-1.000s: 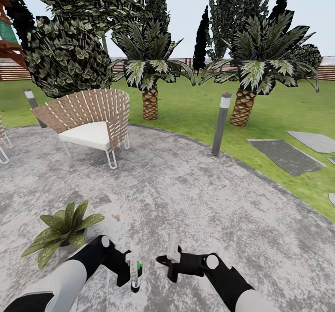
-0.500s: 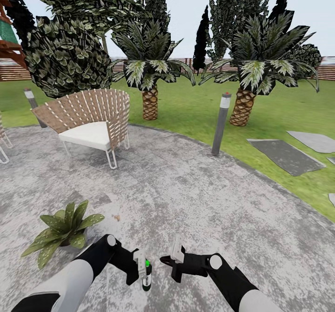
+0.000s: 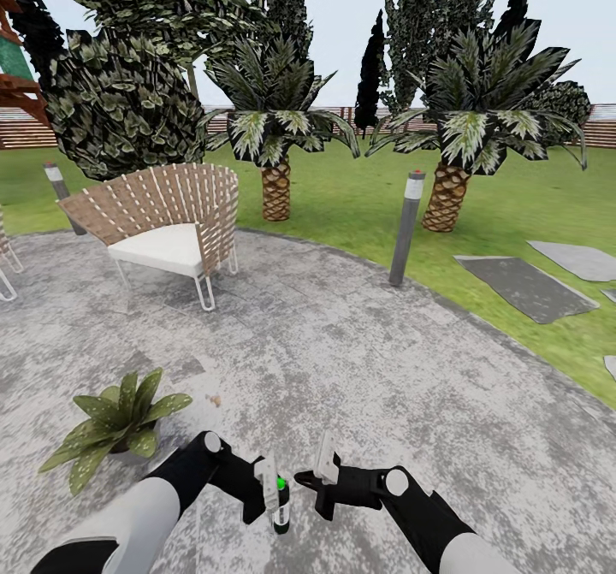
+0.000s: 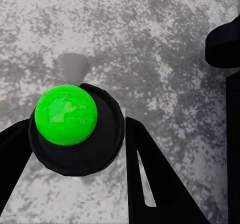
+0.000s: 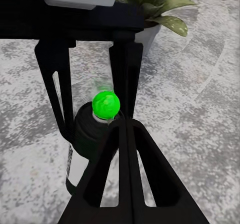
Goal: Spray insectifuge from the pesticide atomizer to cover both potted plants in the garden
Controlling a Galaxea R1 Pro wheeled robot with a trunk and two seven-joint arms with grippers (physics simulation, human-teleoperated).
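On the round grey paved patio [image 3: 342, 343] stands a woven chair [image 3: 167, 219] with a white cushion, and a grey bollard lamp [image 3: 408, 225] rises at the patio's edge; beyond lie the lawn [image 3: 359, 202], flat stepping stones [image 3: 522, 286], two striped-leaf palm shrubs [image 3: 278, 129] and a slatted fence [image 3: 26, 129]. One potted plant [image 3: 120, 424] sits on the paving just beside the left forearm, nothing between them. Both arms reach forward low over the patio, elbows bent inward so the pincers nearly meet. The left pincer [image 3: 272, 501] is clamped on the pesticide atomizer [image 3: 280, 505], held upright, its green knob [image 4: 65, 115] uppermost. The right pincer [image 3: 321, 471] points towards it, fingers together on nothing.
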